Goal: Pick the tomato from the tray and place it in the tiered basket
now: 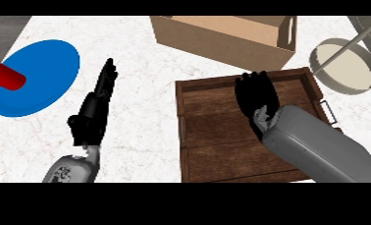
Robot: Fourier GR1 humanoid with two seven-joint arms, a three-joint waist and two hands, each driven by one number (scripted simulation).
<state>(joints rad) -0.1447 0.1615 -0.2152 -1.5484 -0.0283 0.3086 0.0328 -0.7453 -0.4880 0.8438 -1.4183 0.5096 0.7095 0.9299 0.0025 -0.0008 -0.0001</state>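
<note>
The brown wooden tray [217, 135] lies at the centre right of the counter. My right hand [253, 96] hangs over the tray's far part, palm down, with the grey forearm coming in from the lower right. No tomato shows anywhere; whatever lies under that hand is hidden. The tiered basket [326, 69], a cream round bowl with grey rods, stands at the right edge, beyond the tray's far right corner. My left hand [94, 108] hangs open above the counter left of the tray, fingers straight and pointing away.
A cardboard box [225, 40] stands just behind the tray. At the far left lies a blue plate [43, 79] with a red cylinder [9, 77] on it. Bare white marble counter shows between the plate and the tray.
</note>
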